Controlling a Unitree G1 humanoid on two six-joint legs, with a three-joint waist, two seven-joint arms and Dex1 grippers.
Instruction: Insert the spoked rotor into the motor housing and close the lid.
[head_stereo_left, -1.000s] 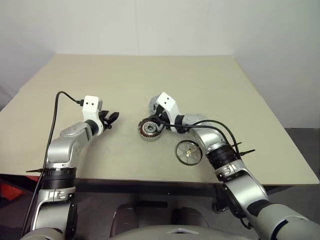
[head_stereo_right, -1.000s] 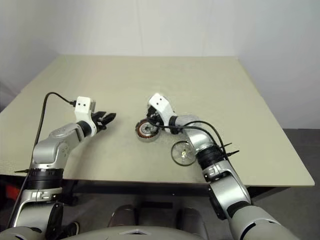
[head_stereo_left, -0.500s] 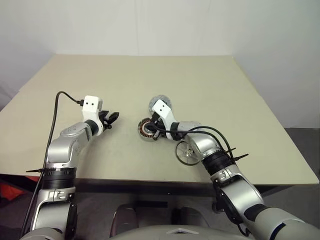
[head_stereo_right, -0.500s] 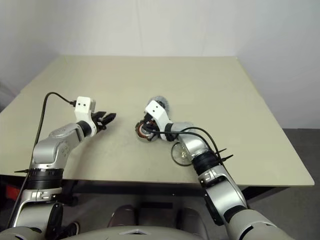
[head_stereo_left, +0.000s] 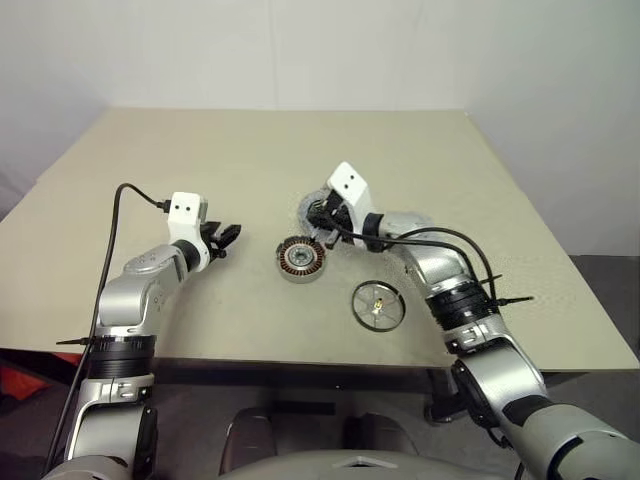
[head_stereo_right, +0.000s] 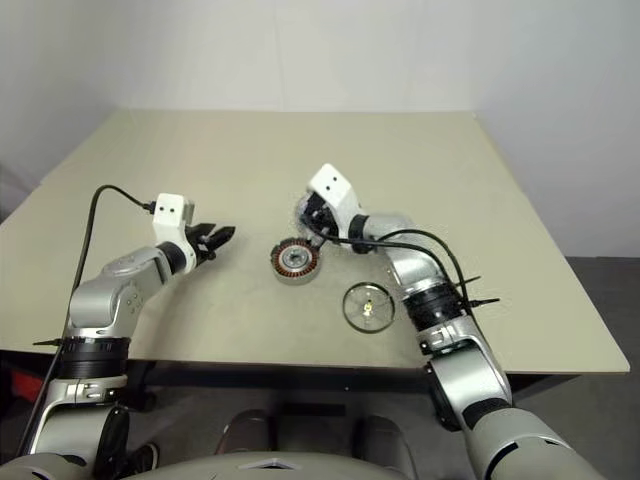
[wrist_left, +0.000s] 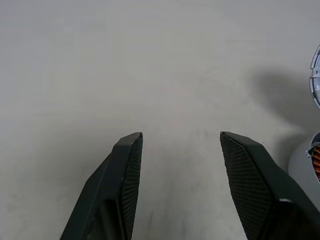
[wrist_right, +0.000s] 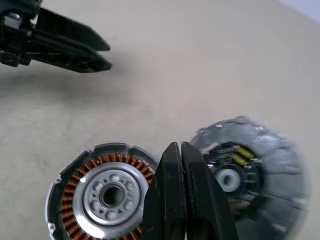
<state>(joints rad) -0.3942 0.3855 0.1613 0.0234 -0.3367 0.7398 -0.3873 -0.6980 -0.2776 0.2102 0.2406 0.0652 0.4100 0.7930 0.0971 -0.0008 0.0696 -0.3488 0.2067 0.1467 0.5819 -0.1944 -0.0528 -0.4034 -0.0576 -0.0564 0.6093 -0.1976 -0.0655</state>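
Pre-insertion: housing (head_stereo_left: 301, 258) empty, rotor (head_stereo_left: 378, 304) loose on table; right gripper (wrist_right: 181, 150) pinched shut on nothing, left gripper (wrist_left: 181, 142) half-open, idle; next, prob. grab rotor.

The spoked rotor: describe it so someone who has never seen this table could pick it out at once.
On the beige table, look near the front edge, beside the right arm. The spoked rotor lies flat there, apart from the motor housing and nearer the robot than it. It is a thin dark-rimmed ring with slim spokes and a small bright hub; the housing shows copper windings.
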